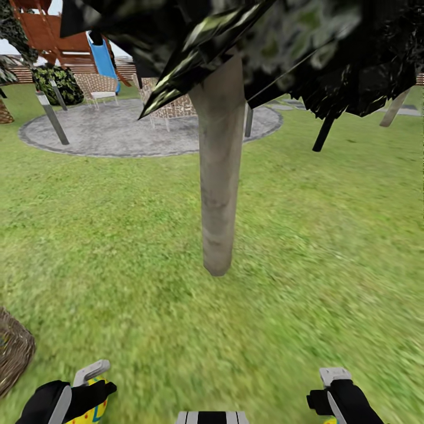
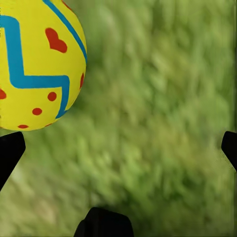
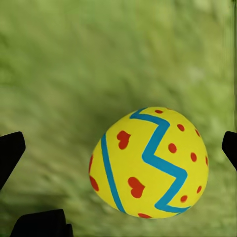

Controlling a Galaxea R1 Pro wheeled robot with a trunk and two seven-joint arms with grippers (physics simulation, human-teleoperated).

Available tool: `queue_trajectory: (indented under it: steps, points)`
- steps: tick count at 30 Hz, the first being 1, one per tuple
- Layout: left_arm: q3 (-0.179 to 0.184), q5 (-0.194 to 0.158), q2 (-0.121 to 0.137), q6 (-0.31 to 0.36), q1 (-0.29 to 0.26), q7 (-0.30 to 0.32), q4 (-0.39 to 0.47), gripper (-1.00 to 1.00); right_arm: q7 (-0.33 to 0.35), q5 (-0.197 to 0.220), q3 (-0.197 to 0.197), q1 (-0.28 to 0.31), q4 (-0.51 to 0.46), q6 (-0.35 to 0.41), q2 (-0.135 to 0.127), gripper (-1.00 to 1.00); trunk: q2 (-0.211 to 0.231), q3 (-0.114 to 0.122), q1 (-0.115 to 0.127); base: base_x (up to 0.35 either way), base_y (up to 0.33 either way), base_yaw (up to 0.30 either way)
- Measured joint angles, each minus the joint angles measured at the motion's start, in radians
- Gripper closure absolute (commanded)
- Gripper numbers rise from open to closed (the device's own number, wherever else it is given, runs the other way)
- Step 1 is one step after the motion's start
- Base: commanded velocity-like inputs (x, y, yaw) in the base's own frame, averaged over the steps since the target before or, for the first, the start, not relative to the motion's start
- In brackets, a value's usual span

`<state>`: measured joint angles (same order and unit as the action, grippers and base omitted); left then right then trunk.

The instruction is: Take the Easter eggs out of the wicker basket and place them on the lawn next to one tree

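Our left gripper (image 2: 118, 143) is spread wide, an Easter egg (image 2: 34, 64) off to one finger's side; our right gripper (image 3: 118, 148) is spread too — a second egg (image 3: 150, 163) between its fingertips, contact unclear. The tree (image 1: 221, 176) stands ahead on the lawn (image 1: 324, 235) — the wicker basket (image 1: 13, 350) sits left.

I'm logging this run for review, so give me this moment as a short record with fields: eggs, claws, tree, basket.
left egg: yellow egg at the left claw, over grass
right egg: yellow egg between the right claw fingers
claw grip: cannot tell for either
tree: pale trunk straight ahead on the lawn
basket: wicker basket at the robot's left, contents hidden
background: grey round paving
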<state>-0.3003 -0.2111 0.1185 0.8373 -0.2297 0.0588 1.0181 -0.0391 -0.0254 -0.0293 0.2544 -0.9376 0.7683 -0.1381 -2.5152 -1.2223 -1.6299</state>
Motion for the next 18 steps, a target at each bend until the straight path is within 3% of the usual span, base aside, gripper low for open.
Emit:
queue_trajectory:
  steps: [7, 18]
  points:
    - [0.0, 0.0, 0.0, 0.0, 0.0, -0.002, 0.0, -1.0, 0.0, 0.0, 0.0, 0.0, 0.0, 0.0, 0.001, -1.0, 0.002, 0.027, 0.003, -0.003, 0.0, 0.0]
    - [0.0, 0.0, -0.001, 0.0, 0.0, 0.0, -0.002, -1.0, 0.0, 0.0, 0.0, 0.0, 0.002, 0.0, 0.002, -1.0, 0.004, 0.07, 0.008, -0.284, 0.0, 0.0]
